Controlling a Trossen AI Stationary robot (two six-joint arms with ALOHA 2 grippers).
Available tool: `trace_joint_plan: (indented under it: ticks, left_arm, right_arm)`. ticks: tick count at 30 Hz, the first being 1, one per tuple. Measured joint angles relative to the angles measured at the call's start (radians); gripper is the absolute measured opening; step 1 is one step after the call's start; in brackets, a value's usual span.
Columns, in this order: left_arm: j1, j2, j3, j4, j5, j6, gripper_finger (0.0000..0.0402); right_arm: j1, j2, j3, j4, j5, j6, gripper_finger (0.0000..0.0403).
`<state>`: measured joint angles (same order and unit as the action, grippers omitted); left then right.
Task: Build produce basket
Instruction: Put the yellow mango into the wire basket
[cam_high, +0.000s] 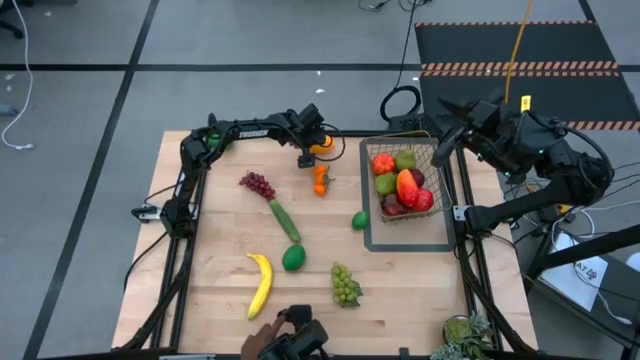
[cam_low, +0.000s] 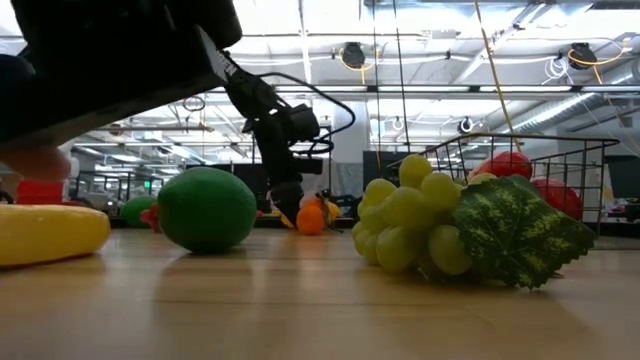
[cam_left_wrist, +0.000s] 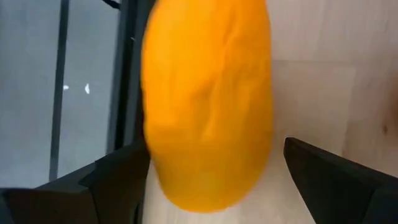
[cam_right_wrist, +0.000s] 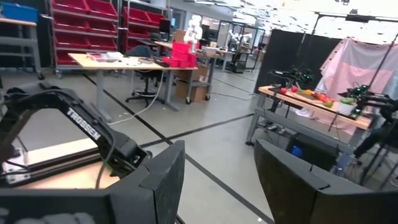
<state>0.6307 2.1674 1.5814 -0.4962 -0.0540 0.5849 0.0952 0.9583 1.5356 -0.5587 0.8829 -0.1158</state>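
Wooden tabletop (cam_high: 410, 290), workshop floor around.

Left gripper (cam_high: 316, 152): at far edge of table, fingers (cam_left_wrist: 336, 180) spread wide on either side of an orange fruit (cam_left_wrist: 208, 99), pads apart from its skin on one side.

Just beside that gripper: second orange piece (cam_high: 321, 180). Farther out: purple grapes (cam_high: 258, 184), cucumber (cam_high: 285, 220), small lime (cam_high: 360, 220), larger lime (cam_high: 293, 258), banana (cam_high: 260, 284), green grapes (cam_high: 345, 285).

Wire basket (cam_high: 436, 152): well to the side of left gripper, on dark tray frame (cam_high: 410, 245), holding red and green fruit.

Right gripper (cam_high: 447, 150): raised beside basket's far corner, fingers (cam_right_wrist: 165, 180) partly apart, nothing between them.
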Motion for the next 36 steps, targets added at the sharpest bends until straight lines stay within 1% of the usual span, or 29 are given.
trace_joint_plan:
  ticks: [2,4,6,11,14,16,19,22,27,31,33,36]
  left_arm:
    - [-0.003,0.000,0.004,0.013,0.000,-0.008,0.0364]
    - [-0.005,0.000,0.008,0.016,-0.003,-0.011,0.0356]
    - [-0.011,0.000,0.007,0.012,-0.005,-0.011,0.0335]
    - [-0.025,0.000,0.008,0.002,-0.008,-0.011,0.0268]
    - [-0.037,0.000,0.007,0.005,-0.008,-0.019,0.0244]
    - [-0.050,0.000,0.007,0.005,-0.009,-0.022,0.0240]
    - [-0.078,-0.007,0.009,0.003,-0.014,-0.041,0.0245]
    - [-0.108,-0.019,0.044,-0.036,-0.053,-0.066,0.0254]
    - [-0.160,-0.071,0.106,-0.117,-0.067,-0.076,0.0256]
    - [-0.203,-0.165,0.125,-0.114,-0.045,-0.139,0.0256]
    - [-0.223,-0.228,0.130,-0.095,-0.030,-0.184,0.0257]
    - [-0.255,-0.314,0.130,-0.092,-0.025,-0.242,0.0257]
  right_arm:
    - [0.009,0.005,0.000,0.008,0.000,0.000,0.0187]
    - [0.018,0.008,0.000,0.010,0.002,0.000,0.0187]
    - [0.024,0.014,0.000,0.010,0.002,0.004,0.0187]
    - [0.038,0.023,0.000,0.008,0.002,0.043,0.0187]
    - [0.046,0.026,0.000,0.009,0.003,0.052,0.0187]
    - [0.051,0.028,0.000,0.009,0.003,0.052,0.0187]
    - [0.058,0.030,0.000,0.009,0.003,0.053,0.0187]
    - [0.058,0.032,0.000,0.009,0.004,0.092,0.0187]
    - [0.058,0.047,0.000,0.008,0.005,0.229,0.0187]
    - [0.058,0.074,0.000,-0.009,0.005,0.374,0.0187]
    - [0.058,0.087,0.000,-0.048,0.003,0.522,0.0187]
    - [0.039,0.107,0.000,-0.168,-0.001,0.836,0.0187]
